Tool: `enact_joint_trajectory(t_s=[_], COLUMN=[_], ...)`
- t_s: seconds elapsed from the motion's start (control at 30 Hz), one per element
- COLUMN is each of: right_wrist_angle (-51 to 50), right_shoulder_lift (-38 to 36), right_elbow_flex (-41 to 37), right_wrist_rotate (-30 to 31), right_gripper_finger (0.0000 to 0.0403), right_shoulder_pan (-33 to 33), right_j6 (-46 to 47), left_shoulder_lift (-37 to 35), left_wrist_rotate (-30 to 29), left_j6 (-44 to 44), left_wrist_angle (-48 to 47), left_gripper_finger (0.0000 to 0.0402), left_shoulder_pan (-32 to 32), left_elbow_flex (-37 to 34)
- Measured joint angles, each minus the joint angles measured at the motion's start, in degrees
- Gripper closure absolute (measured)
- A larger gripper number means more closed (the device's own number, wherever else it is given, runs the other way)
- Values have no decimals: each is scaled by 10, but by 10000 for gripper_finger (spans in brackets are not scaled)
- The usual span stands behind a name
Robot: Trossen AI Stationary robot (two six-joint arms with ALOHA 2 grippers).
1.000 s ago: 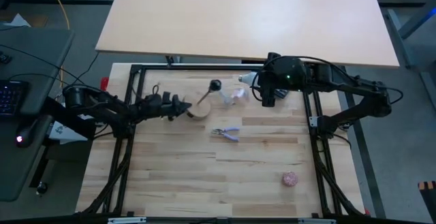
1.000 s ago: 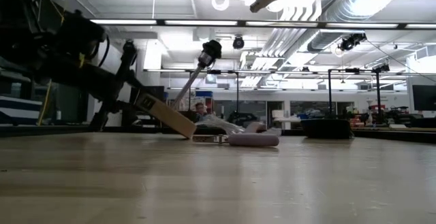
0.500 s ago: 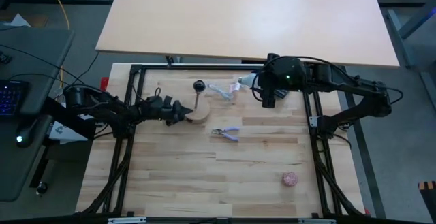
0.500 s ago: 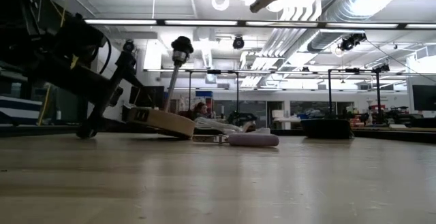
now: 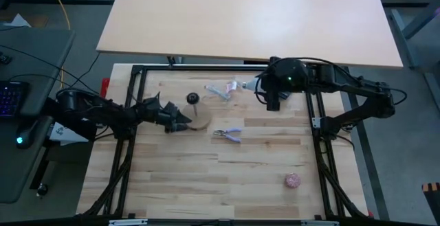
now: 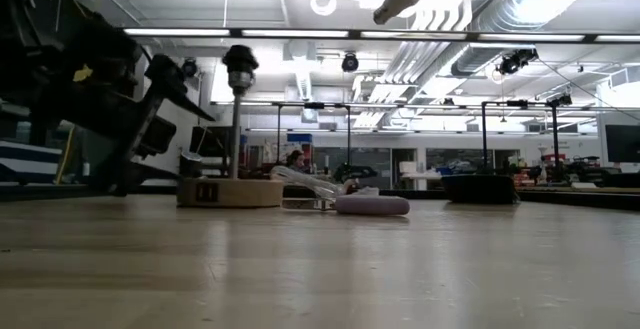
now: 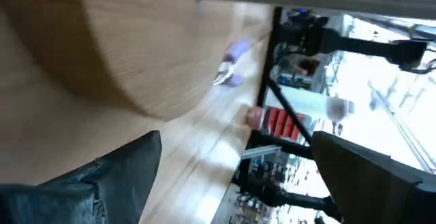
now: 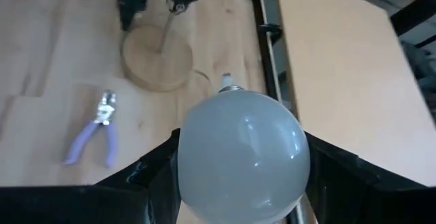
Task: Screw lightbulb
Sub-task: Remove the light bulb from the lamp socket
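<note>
- The right pincer (image 5: 256, 83) hung above the tabletop's (image 5: 261, 164) far edge, toward one o'clock from the centre, its fingers (image 8: 340, 176) clamped on the bulb (image 8: 238, 154)
- The bulb sat in that grip with its frosted round head toward the wrist camera and its greyish screw base (image 8: 227, 84) pointing away, toward the wooden disc (image 8: 158, 63); in the high view the bulb (image 5: 250, 83) showed as a pale spot at the pincer's tip
- The disc (image 5: 198, 119) lay flat on the tabletop at about eleven o'clock from the centre, with a thin stem standing upright from it and a black socket (image 6: 239, 62) on top
- The left pincer (image 5: 180, 121) was low at the disc's nine o'clock side, just beside its rim; its two dark fingers (image 7: 109, 176) stood wide apart with nothing between them, the disc's edge (image 7: 129, 54) close ahead
- Purple-handled pliers (image 5: 229, 134) lay on the tabletop at about four o'clock from the disc, apart from it
- A crumpled clear wrapper (image 5: 221, 88) lay between the socket and the right pincer, near the far edge
- A pinkish ball (image 5: 293, 180) rested well apart from everything, toward four o'clock near the tabletop's near edge
</note>
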Motion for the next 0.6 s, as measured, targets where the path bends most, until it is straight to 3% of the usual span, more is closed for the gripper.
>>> enact_joint_trajectory(t_s=[0.23, 0.37, 0.53, 0.6], right_wrist_angle=[-87, -113, -100, -46], right_shoulder_lift=[2, 3, 3, 1], right_elbow_flex=[0, -28, -150, -224], right_wrist_rotate=[-55, -121, -173, -192], right_gripper_finger=[162, 162, 162, 162], right_shoulder_pan=[-3, -3, 32, 51], right_j6=[63, 123, 175, 203], left_shoulder_lift=[-64, -116, -189, -220], left_wrist_rotate=[-71, -99, -140, -169], left_j6=[58, 124, 132, 140], left_wrist_angle=[13, 77, 96, 94], left_gripper_finger=[33, 33, 33, 33], left_shoulder_pan=[1, -4, -18, -26], left_elbow_flex=[0, 0, 0, 0])
